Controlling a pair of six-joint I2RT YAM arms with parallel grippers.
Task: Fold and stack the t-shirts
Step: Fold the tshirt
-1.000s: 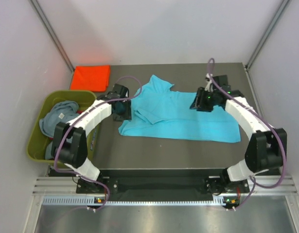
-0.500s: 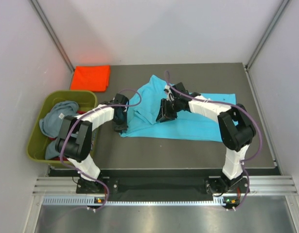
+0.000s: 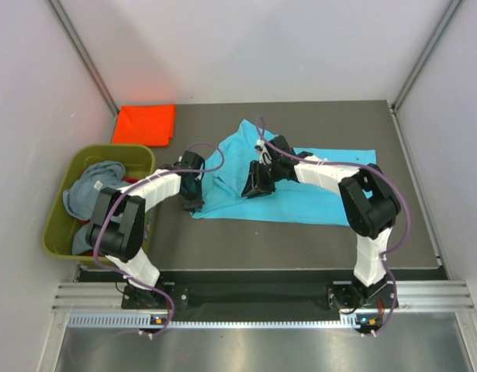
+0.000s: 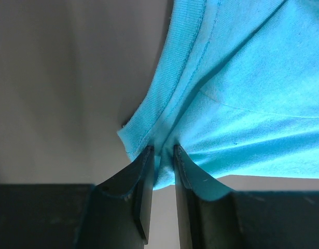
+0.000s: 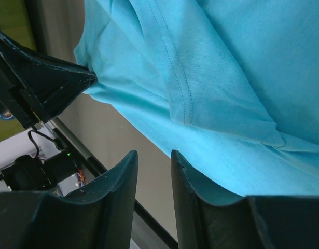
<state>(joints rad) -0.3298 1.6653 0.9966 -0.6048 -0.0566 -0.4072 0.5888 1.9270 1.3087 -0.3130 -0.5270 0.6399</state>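
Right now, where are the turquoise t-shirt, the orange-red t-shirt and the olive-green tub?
turquoise t-shirt (image 3: 300, 204): top external view, flat body cloth near the arms' side.
orange-red t-shirt (image 3: 145, 124): top external view, middle of the folded cloth.
olive-green tub (image 3: 118, 150): top external view, its far rim.

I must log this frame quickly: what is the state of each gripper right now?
Left gripper: closed on a hem corner of the turquoise t-shirt.
Right gripper: jaws narrowly apart at the same shirt's edge; whether it grips cannot be told.
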